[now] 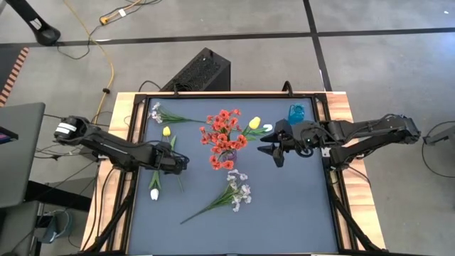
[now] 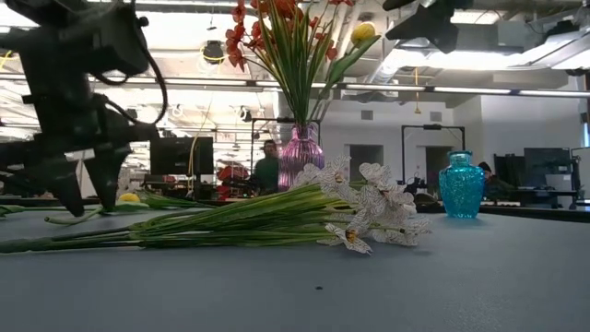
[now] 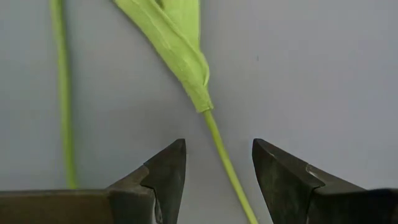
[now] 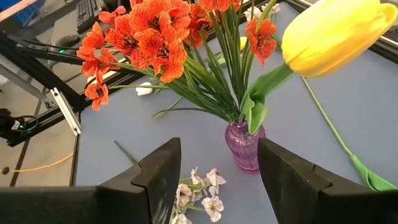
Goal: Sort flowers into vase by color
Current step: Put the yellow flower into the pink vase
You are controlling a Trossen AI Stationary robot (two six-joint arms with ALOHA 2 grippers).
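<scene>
My left gripper (image 1: 180, 163) stands open low over the mat, pointing steeply down. Its fingers flank a thin green stem (image 3: 219, 155) just below a leaf, without touching it. A yellow tulip (image 1: 166, 131) and a white tulip (image 1: 154, 193) lie by that gripper; whose stem this is I cannot tell. The purple vase (image 4: 244, 144) holds red flowers (image 1: 225, 129) and a yellow tulip (image 4: 336, 34). My right gripper (image 1: 273, 153) hangs open and empty, high to the vase's right. Sprays of white-lilac blossoms (image 1: 238, 190) lie on the mat.
A blue vase (image 1: 296, 112) stands at the far right of the mat. Another white-lilac spray (image 1: 156, 110) lies at the far left. A second green stem (image 3: 62, 93) lies beside the flanked one. A stem with a leaf (image 4: 348, 155) lies right of the purple vase.
</scene>
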